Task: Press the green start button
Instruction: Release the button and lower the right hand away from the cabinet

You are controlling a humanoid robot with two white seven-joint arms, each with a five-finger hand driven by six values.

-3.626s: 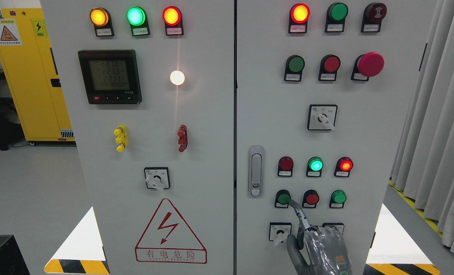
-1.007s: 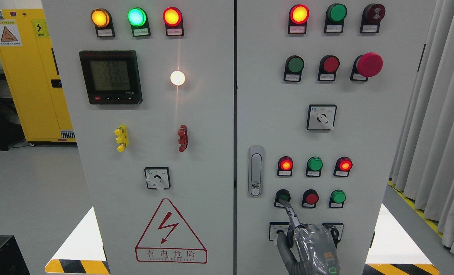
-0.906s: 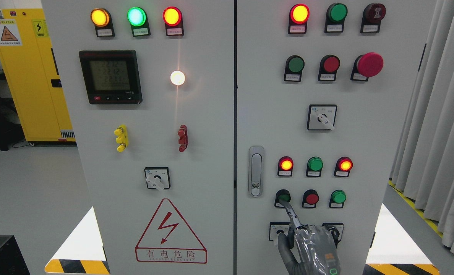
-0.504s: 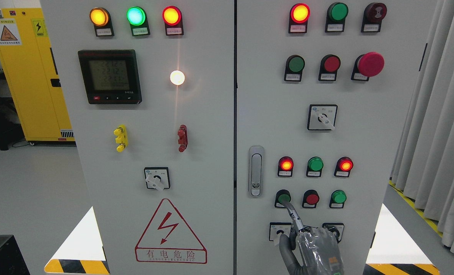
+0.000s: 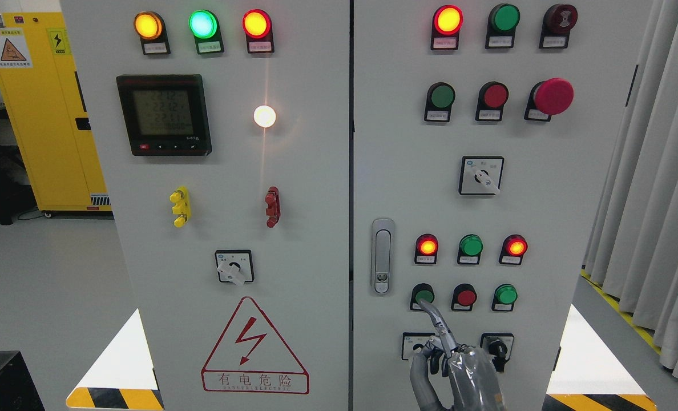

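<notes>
Nearest, at the bottom edge right of the middle: the right hand, grey and wrapped in clear film, most fingers curled in and holding nothing, one finger stretched up and to the left. Its tip at the lower edge of the green start button; touching or just short of it cannot be told. Green start button low on the right door, leftmost in a row of three, beside a red button and another green button. Just behind the hand, two small black-and-white switches, partly hidden. Directly above the button row, three round lamps: left and right glowing red, the middle one green and dark. Left of them, a silver door latch. Higher up, a rotary switch, then a big red mushroom button in the upper right. On the left door, a red warning triangle low down and a dark meter screen upper left. Farther back, a yellow cabinet at the left edge and grey curtains at the right.
</notes>
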